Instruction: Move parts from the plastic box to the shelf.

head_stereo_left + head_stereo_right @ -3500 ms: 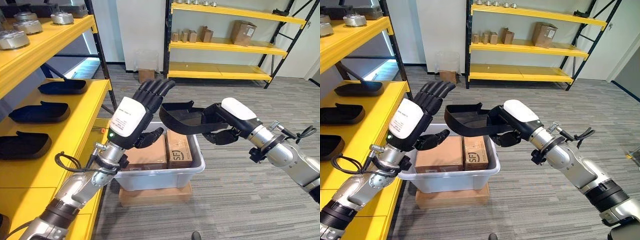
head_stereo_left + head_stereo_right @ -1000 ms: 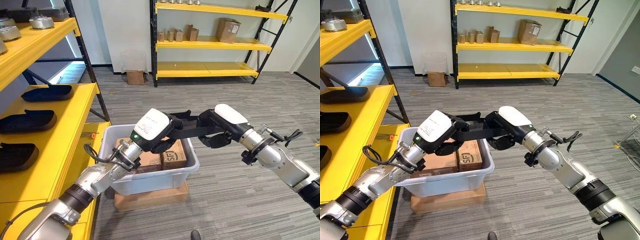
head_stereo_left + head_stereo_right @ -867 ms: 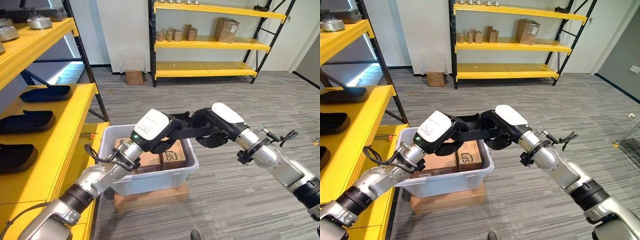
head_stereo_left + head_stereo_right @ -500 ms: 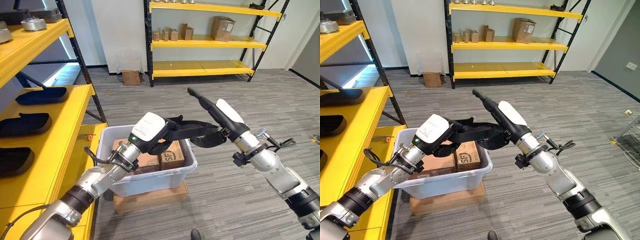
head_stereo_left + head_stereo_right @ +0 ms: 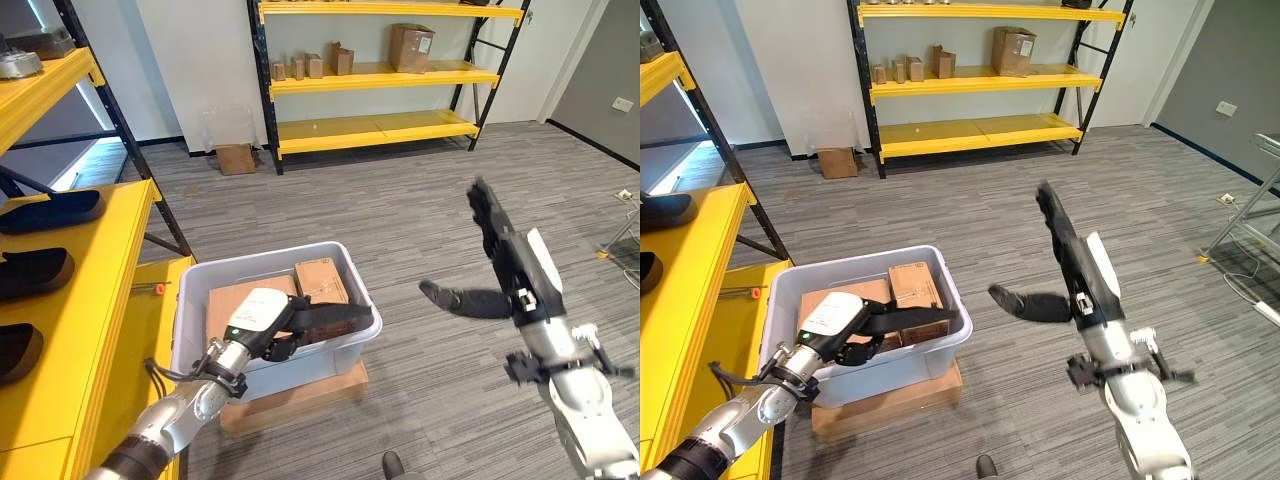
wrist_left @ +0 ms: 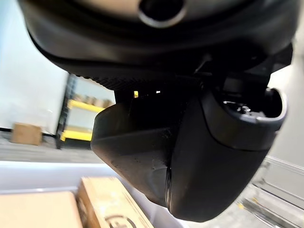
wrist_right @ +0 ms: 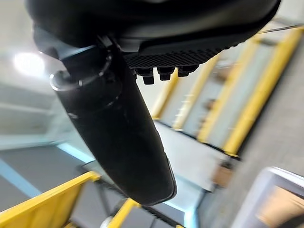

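The black part [image 5: 335, 318] lay over the plastic box [image 5: 345, 355], pinched in the left hand [image 5: 262, 322]; the right hand [image 5: 505, 250], spread and empty, hung well apart; the shelf [image 5: 95, 300], beside the left arm, awaited it.

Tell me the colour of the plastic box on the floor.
The plastic box is pale grey-white, clearest in the left eye view.

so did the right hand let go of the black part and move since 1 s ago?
Yes. The right hand now stands open, well right of the plastic box; the left hand alone holds the black part.
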{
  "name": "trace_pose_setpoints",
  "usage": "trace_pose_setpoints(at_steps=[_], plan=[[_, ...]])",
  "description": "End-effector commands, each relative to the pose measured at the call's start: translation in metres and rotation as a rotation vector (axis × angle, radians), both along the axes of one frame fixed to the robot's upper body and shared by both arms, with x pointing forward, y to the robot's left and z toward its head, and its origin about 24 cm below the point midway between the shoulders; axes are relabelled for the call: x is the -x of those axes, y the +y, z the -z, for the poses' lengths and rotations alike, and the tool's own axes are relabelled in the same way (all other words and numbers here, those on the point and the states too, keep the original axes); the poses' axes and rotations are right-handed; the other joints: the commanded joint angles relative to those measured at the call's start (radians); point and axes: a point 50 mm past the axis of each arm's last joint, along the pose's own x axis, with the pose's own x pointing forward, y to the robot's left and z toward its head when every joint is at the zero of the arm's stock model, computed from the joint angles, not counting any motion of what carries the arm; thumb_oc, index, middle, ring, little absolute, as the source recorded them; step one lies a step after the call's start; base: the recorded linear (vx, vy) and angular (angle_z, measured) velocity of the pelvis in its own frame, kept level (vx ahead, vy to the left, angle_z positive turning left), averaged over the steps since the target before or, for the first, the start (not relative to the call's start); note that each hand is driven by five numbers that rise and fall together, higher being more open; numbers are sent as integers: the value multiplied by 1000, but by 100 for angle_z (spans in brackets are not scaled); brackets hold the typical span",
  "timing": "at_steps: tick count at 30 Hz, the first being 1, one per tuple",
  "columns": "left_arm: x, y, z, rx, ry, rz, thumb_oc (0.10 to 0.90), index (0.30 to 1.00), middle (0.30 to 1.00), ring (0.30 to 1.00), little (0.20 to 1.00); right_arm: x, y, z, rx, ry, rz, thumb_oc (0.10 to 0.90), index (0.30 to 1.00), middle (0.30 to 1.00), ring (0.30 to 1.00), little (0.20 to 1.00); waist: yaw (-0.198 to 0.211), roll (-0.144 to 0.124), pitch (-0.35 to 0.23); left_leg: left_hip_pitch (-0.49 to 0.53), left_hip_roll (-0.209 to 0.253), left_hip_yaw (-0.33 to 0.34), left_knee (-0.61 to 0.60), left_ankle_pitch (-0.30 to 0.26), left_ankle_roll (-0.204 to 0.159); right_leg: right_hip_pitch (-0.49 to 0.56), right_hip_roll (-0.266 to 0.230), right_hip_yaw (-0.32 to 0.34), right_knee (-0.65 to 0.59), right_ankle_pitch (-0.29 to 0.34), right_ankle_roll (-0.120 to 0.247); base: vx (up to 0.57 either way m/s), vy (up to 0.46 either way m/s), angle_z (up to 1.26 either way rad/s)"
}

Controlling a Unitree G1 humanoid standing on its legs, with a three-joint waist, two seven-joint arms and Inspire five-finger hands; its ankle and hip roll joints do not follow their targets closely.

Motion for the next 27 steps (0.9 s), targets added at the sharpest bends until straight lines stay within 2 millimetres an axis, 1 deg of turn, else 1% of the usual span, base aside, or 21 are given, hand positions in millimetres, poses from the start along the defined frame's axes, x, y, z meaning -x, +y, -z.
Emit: trace_pose_setpoints(at_steps=[1, 2, 3, 4, 6, 8, 9, 11, 12, 13, 14, 15, 18, 20, 21, 22, 23, 24, 25, 26, 27], plan=[[-32, -3, -79, 122, -385, 1, 400, 300, 300, 300, 300, -9, -9, -57, -53, -301, -1, 900, 1000, 1000, 1000, 1000, -11, 33, -10, 31, 4, -70, -1, -10, 17, 74, -1, -47, 54, -67, 23, 0, 0, 0], [-32, -3, -79, 121, -384, 1, 400, 300, 300, 300, 300, -9, -9, -56, -55, -300, -2, 900, 1000, 1000, 1000, 1000, -12, 32, -11, 31, 4, -71, -1, -10, 17, 74, -1, -47, 54, -67, 23, 0, 0, 0], [-29, -3, -83, 142, -407, -3, 400, 300, 300, 300, 300, -5, -13, -45, -100, -262, 35, 900, 1000, 1000, 1000, 1000, -14, 38, -8, 29, 5, -74, -1, -8, 16, 74, -1, -51, 58, -71, 21, 0, 0, 0], [-28, -3, -83, 142, -405, -3, 400, 300, 300, 300, 300, -5, -13, -45, -100, -261, 35, 900, 1000, 1000, 1000, 1000, -15, 38, -9, 29, 5, -75, -1, -8, 16, 74, -1, -51, 59, -72, 20, 0, 0, 0], [-25, -3, -87, 159, -430, -1, 400, 300, 300, 300, 300, -4, -16, -34, -139, -218, 69, 900, 1000, 1000, 1000, 1000, -13, 45, -7, 27, 6, -80, 0, -6, 16, 75, -1, -55, 65, -76, 17, 0, 0, 0], [-22, -5, -93, 183, -461, 8, 400, 300, 300, 300, 300, -4, -13, -26, -169, -197, 71, 900, 1000, 1000, 1000, 1000, -10, 54, -4, 25, 6, -88, 0, -4, 17, 76, -1, -61, 76, -85, 12, -16, -10, 2], [-19, -6, -100, 203, -491, 18, 400, 300, 300, 300, 300, -7, -9, -23, -165, -182, 66, 900, 1000, 1000, 1000, 1000, -5, 61, -1, 22, 7, -97, 2, 1, 17, 76, 1, -65, 95, -98, 4, -42, -28, 5], [-18, -6, -103, 212, -504, 19, 400, 300, 300, 300, 300, -8, -7, -22, -159, -178, 54, 900, 1000, 1000, 1000, 1000, -6, 64, 3, 21, 12, -103, 3, 6, 17, 73, 5, -69, 111, -109, -1, -33, -25, 8], [-16, -9, -108, 232, -529, 32, 400, 300, 300, 300, 300, -10, -4, -22, -157, -173, 44, 900, 1000, 1000, 1000, 1000, -1, 69, 8, 19, 15, -108, 6, 11, 17, 71, 7, -74, 127, -120, -7, -45, -60, 14], [-12, -9, -113, 255, -546, 38, 400, 300, 300, 300, 300, -13, 0, -21, -147, -166, 26, 900, 1000, 1000, 1000, 1000, 7, 78, 16, 18, 25, -120, 11, 23, 18, 64, 19, -81, 164, -142, -21, -45, -60, 13], [-12, -9, -113, 255, -546, 38, 400, 300, 300, 300, 300, -13, 0, -21, -147, -166, 26, 900, 1000, 1000, 1000, 1000, 5, 78, 16, 18, 25, -120, 11, 23, 17, 63, 20, -81, 166, -144, -21, -79, -112, 12], [-10, -10, -117, 273, -565, 42, 400, 300, 300, 300, 300, -18, 5, -23, -141, -176, 0, 900, 1000, 1000, 1000, 1000, 15, 87, 29, 7, 41, -135, 29, 40, 14, 48, 39, -90, 210, -171, -36, -81, -113, 7], [-6, -12, -121, 282, -584, 52, 400, 300, 300, 300, 300, -24, 13, -32, -102, -208, -46, 900, 1000, 1000, 1000, 1000, 32, 101, 53, -13, 77, -164, 54, 75, 10, 11, 75, -102, 299, -216, -62, -107, -166, 10], [-3, -12, -122, 287, -586, 59, 400, 300, 300, 300, 300, -28, 19, -40, -94, -241, -72, 900, 1000, 1000, 1000, 1000, 50, 107, 72, -34, 100, -187, 67, 106, 7, -18, 98, -111, 351, -237, -79, -112, -169, 15], [-3, -12, -122, 286, -587, 58, 400, 300, 300, 300, 300, -29, 19, -40, -94, -242, -73, 900, 1000, 1000, 1000, 1000, 48, 108, 73, -38, 103, -189, 69, 108, 6, -23, 100, -113, 358, -240, -81, -153, -250, 13], [1, -12, -120, 304, -582, 60, 400, 300, 300, 300, 300, -36, 28, -47, -107, -273, -113, 900, 1000, 1000, 1000, 1000, 78, 111, 95, -63, 127, -212, 68, 161, -1, -44, 120, -118, 376, -252, -94, -143, -263, 11], [3, -12, -120, 296, -582, 65, 400, 300, 300, 300, 300, -40, 33, -52, -97, -292, -133, 900, 1000, 1000, 1000, 1000, 92, 114, 106, -82, 138, -226, 61, 200, -11, -52, 129, -126, 374, -251, -103, -190, -327, 5], [3, -14, -121, 292, -585, 70, 400, 300, 300, 300, 300, -43, 38, -56, -82, -313, -148, 900, 1000, 1000, 1000, 1000, 103, 118, 117, -105, 148, -236, 49, 253, -28, -54, 133, -142, 367, -250, -109, -159, -202, 4], [3, -14, -121, 303, -586, 70, 400, 300, 300, 300, 300, -44, 39, -59, -75, -327, -151, 900, 1000, 1000, 1000, 1000, 111, 114, 129, -124, 150, -224, 48, 276, -31, -57, 128, -157, 364, -247, -112, -120, -116, 7], [3, -15, -121, 303, -587, 70, 400, 300, 300, 300, 300, -45, 39, -60, -75, -329, -150, 900, 1000, 1000, 1000, 1000, 108, 114, 129, -127, 149, -229, 46, 280, -31, -58, 127, -160, 364, -247, -113, -133, -109, 26], [2, -17, -123, 312, -590, 81, 400, 300, 300, 300, 300, -46, 39, -63, -68, -343, -150, 900, 1000, 1000, 1000, 1000, 113, 107, 137, -144, 144, -207, 53, 284, -25, -57, 118, -175, 356, -244, -118, -238, -217, 60]])
